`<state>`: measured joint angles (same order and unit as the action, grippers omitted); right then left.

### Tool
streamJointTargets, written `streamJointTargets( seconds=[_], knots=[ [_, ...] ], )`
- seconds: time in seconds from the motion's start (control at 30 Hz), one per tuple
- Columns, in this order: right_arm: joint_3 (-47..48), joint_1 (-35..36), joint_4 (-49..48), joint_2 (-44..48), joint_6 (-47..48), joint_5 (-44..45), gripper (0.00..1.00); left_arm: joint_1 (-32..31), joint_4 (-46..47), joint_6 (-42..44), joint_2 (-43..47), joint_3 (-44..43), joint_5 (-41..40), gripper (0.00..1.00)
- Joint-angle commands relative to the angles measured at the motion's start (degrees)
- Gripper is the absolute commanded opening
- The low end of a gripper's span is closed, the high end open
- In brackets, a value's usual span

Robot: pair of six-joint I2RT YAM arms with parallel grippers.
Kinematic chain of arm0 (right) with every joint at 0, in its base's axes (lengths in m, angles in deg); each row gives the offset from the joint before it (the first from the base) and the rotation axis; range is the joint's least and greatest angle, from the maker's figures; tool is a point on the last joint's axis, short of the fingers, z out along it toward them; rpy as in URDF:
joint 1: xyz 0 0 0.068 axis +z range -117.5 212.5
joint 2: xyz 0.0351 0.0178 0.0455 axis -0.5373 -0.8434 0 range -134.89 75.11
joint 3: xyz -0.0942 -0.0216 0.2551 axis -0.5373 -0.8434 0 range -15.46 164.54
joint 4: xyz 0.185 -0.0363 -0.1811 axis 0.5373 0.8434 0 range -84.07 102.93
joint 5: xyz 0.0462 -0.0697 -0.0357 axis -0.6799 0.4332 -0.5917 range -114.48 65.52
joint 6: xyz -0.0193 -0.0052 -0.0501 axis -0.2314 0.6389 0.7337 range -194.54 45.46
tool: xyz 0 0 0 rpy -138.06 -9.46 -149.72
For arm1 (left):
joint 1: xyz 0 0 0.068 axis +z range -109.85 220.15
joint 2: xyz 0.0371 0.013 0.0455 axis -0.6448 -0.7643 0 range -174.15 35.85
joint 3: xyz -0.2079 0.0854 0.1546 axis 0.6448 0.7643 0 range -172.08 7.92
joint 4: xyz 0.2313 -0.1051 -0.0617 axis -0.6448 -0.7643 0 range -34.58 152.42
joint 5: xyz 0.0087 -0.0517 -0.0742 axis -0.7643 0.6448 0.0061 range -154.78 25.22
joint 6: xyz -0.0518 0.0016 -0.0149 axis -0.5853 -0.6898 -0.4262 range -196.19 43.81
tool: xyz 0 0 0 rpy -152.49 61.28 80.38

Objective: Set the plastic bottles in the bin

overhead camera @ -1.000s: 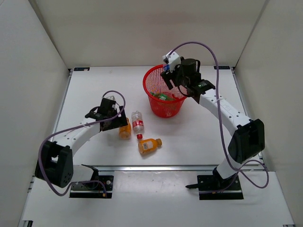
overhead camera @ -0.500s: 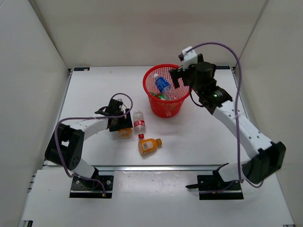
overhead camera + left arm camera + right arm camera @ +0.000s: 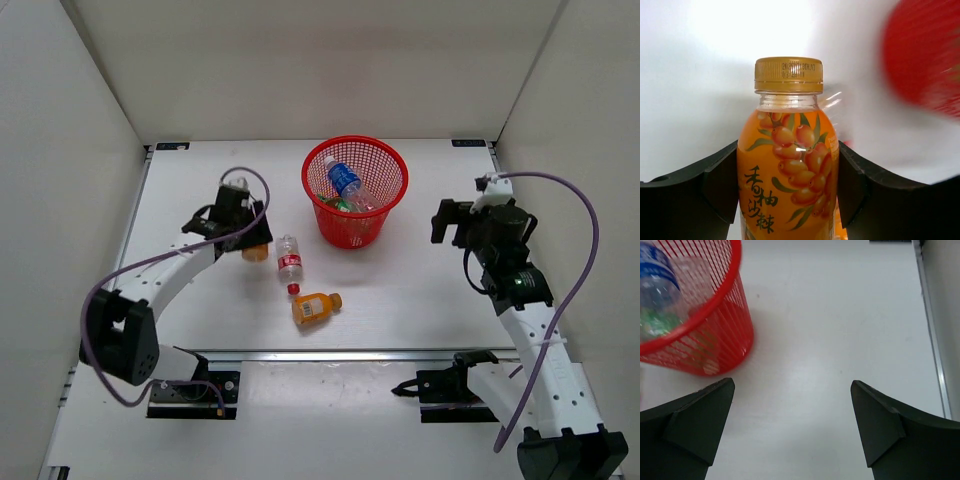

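My left gripper (image 3: 248, 236) (image 3: 788, 187) is shut on an orange bottle (image 3: 256, 251) (image 3: 788, 165) with a gold cap; both fingers (image 3: 715, 187) press its sides. A clear bottle with a red label (image 3: 289, 262) lies on the table just right of it. A second orange bottle (image 3: 315, 307) lies nearer the front. The red mesh bin (image 3: 355, 190) (image 3: 715, 330) (image 3: 925, 55) stands at the back centre and holds a blue-label bottle (image 3: 345, 182) (image 3: 655, 270) and a green one (image 3: 340, 205) (image 3: 655, 322). My right gripper (image 3: 450, 220) (image 3: 792, 425) hangs open and holds nothing, to the right of the bin.
The red cap (image 3: 293, 289) on the red-label bottle points toward the front orange bottle. White walls enclose the table on three sides. A metal rail (image 3: 340, 354) runs along the near edge by the arm bases.
My left gripper closed on the orange bottle and lifted it a little toward the far wall. The right arm swung away from over the bin to the right, leaving the blue-label bottle inside.
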<state>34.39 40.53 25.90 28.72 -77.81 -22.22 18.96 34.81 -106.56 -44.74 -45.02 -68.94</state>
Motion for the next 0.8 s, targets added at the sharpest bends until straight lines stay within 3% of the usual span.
streamJointTargets(
  seconds=[0.0, 0.13, 0.27, 0.3, 0.37, 0.43, 0.53, 0.57, 0.6, 0.77],
  knots=[
    [-2.6, -3.8, 4.1, 3.3, -2.7, -5.2, 1.00, -2.9, 0.9, 2.2, 6.5, -13.0, -3.8, 0.52],
    [-5.7, -6.0, 5.4, 6.0, -3.1, -8.7, 0.99, -10.1, 6.7, 2.2, 0.5, -28.6, -4.3, 0.53],
    [-6.2, -3.6, 5.8, 7.5, -3.9, -6.4, 0.99, -14.1, 13.2, -0.3, -12.0, -42.5, -0.7, 0.52],
    [-6.3, -2.6, 6.2, 8.5, -3.8, -5.9, 0.99, -14.4, 13.6, -1.2, -16.2, -44.8, 0.1, 0.54],
    [-6.4, -0.6, 6.2, 9.6, -3.5, -3.7, 0.99, -16.0, 11.2, -2.2, -24.9, -55.5, 3.2, 0.70],
    [-6.2, 0.9, 6.9, 9.9, -4.1, -1.0, 0.99, -17.5, 8.8, -1.9, -30.5, -62.9, 3.6, 0.70],
    [-6.0, 2.2, 7.0, 10.3, -4.0, 1.2, 0.99, -20.0, 3.6, 0.3, -36.5, -73.7, 3.5, 0.87],
    [-6.1, 2.4, 7.5, 10.3, -3.7, 1.6, 0.99, -20.6, 2.1, 0.6, -37.7, -76.0, 2.5, 0.96],
    [-6.0, 2.5, 8.2, 10.3, -3.8, 2.1, 0.99, -20.9, 1.4, 0.7, -37.8, -76.3, 2.8, 0.98],
    [-4.8, 4.4, 10.8, 9.6, -3.0, 2.2, 0.99, -21.2, 3.7, 1.4, -32.2, -69.1, 2.6, 0.99]
  ],
)
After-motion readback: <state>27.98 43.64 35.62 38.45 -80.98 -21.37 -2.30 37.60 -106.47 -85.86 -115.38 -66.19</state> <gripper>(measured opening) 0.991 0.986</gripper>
